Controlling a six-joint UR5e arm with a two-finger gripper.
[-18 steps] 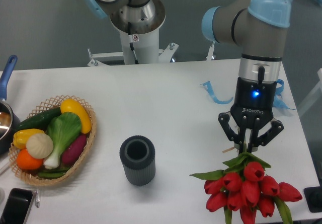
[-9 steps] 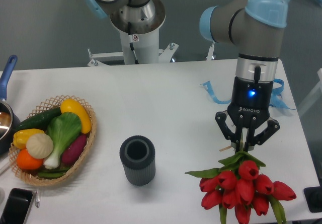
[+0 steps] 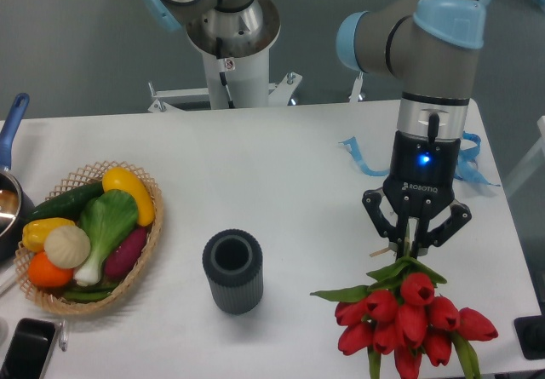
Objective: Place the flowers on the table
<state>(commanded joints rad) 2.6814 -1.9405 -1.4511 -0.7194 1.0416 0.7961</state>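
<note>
My gripper (image 3: 415, 249) hangs over the right side of the table (image 3: 281, 175), pointing down at a slant, with a blue light glowing on its body. My jaws are clamped on the stems of the flowers (image 3: 407, 319), right where the green leaves spread out. The red buds are bunched just below my fingers, toward the near right edge of the table, with one leaf sticking out to the left. I cannot tell whether the buds are touching the tabletop or hanging just above it.

A dark ribbed cup (image 3: 232, 271) stands upright near the middle of the table, well to the left of the flowers. Further left sits a wicker basket (image 3: 145, 243) filled with vegetables. At the far left edge is a pot with a blue handle (image 3: 14, 117), and a dark phone (image 3: 25, 349) lies at the near left corner. A blue ribbon (image 3: 361, 159) lies on the table behind my arm
</note>
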